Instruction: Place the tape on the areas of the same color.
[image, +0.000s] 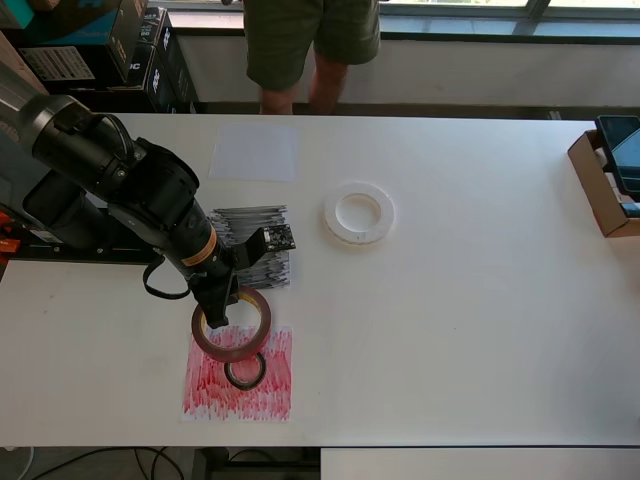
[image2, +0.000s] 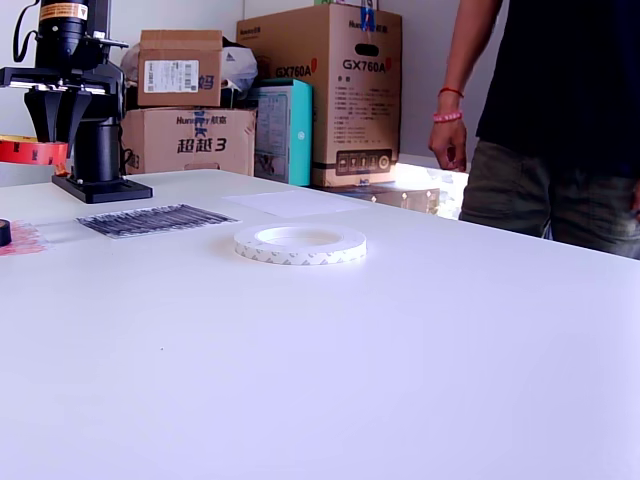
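1. Where the overhead view looks down on the smooth white table (image: 480, 330), the black arm reaches in from the upper left and its gripper (image: 215, 318) sits at the ring of the dark-red tape roll (image: 232, 324), at that ring's left wall.
2. One finger lies across the roll's left rim, the yellowish core showing inside; the fingers appear to pinch that wall, though the arm hides the contact.
3. That roll overlaps the top edge of the red scribbled patch (image: 238, 376), a rough crayon-like rectangle in the lower left of the frame.
4. Lower on the same patch, the small black tape roll (image: 245, 371) lies flat, partly under the red roll's edge.
5. Just above, the black scribbled patch (image: 262, 245) is partly covered by the arm.
6. Higher still lies the plain white sheet (image: 254, 152); the wide flat white tape roll (image: 359, 213) rests on bare table to the right of centre.
7. Along the top edge stand a person's legs (image: 305, 50); an open cardboard box (image: 605, 185) sits at the far right.
8. Seen low from the exterior view, the dark-red roll (image2: 30, 152) hangs above the table at the far left edge, the fingers gripping it.
9. Centre frame, the white roll (image2: 300, 243) lies flat; the black patch (image2: 155, 219) and white sheet (image2: 295, 203) lie behind it.
10. Stacked cardboard boxes (image2: 320, 95) and the person (image2: 545, 110) fill the background.
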